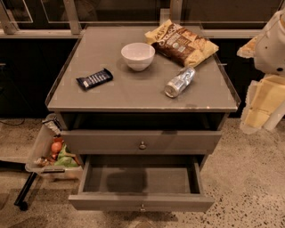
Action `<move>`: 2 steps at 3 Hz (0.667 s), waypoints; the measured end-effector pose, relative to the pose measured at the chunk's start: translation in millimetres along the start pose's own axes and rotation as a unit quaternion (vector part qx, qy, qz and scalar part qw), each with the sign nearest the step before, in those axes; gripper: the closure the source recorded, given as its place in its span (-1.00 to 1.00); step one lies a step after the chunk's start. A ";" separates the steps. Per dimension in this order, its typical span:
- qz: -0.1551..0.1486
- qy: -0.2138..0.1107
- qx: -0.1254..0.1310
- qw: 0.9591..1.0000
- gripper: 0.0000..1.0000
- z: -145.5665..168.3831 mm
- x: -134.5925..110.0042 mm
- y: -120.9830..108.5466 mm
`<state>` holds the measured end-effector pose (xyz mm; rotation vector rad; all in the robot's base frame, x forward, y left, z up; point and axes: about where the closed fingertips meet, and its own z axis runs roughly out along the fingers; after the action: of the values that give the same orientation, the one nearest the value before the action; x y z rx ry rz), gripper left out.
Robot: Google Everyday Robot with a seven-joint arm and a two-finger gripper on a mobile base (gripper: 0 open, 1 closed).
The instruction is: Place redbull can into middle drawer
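Middle drawer (141,202) flat grey, open | redbull can (180,82) silver cylinder on cabinet top (133,91) | hand (260,109) right edge, grip cannot tell

1. From my seat, a speckled floor (249,178) spreads from 3 round to 9 o'clock.
2. A grey cabinet (133,91) fills the centre.
3. At 12 o'clock I see dark glass panels (111,11) in pale frames.
4. The light is dim and warm.

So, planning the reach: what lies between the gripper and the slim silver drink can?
Camera view: only bare grey cabinet top separates the slim silver drink can, lying on its side, from the gripper beyond the cabinet's right edge.
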<state>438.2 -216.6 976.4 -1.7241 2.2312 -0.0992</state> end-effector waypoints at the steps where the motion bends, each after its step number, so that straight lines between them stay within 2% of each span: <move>1: 0.000 0.000 0.000 1.000 -1.00 -0.1 0.0 0.0; 2: -0.022 -0.012 0.018 1.000 -1.00 -7.2 2.6 -4.9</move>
<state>440.1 -221.4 983.9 -1.7457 2.1614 -0.1277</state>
